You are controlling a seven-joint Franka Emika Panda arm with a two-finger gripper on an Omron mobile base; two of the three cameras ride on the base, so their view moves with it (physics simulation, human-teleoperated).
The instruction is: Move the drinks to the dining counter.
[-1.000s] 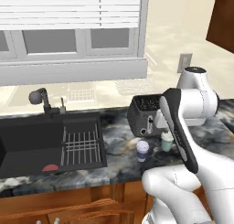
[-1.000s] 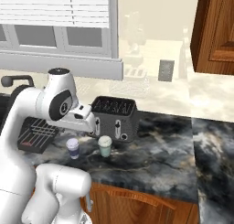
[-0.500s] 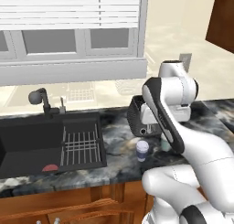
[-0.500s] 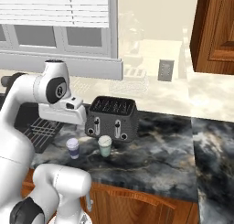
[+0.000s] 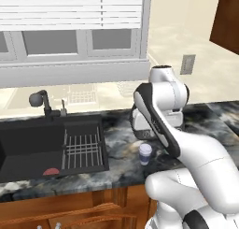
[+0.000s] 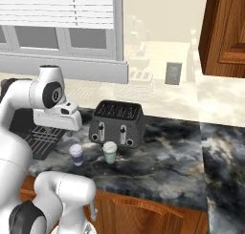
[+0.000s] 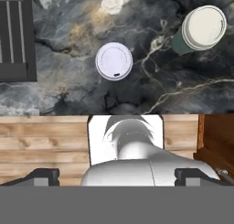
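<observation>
Marble counter (image 6: 162, 166) with sink (image 5: 28, 146) and toaster (image 6: 116, 123). The purple cup (image 7: 114, 61) and the green cup (image 7: 202, 28) stand upright near each other before the toaster. The gripper (image 7: 116, 176), fingers spread wide and empty, hangs above, looking down on both cups.

Flat even rendered light, bright cream wall washed out, soft small shadows under the cups (image 6: 93, 154), faint sheen on the marble counter (image 6: 158, 156), base views soft, hand view sharper, no edge distortion.
</observation>
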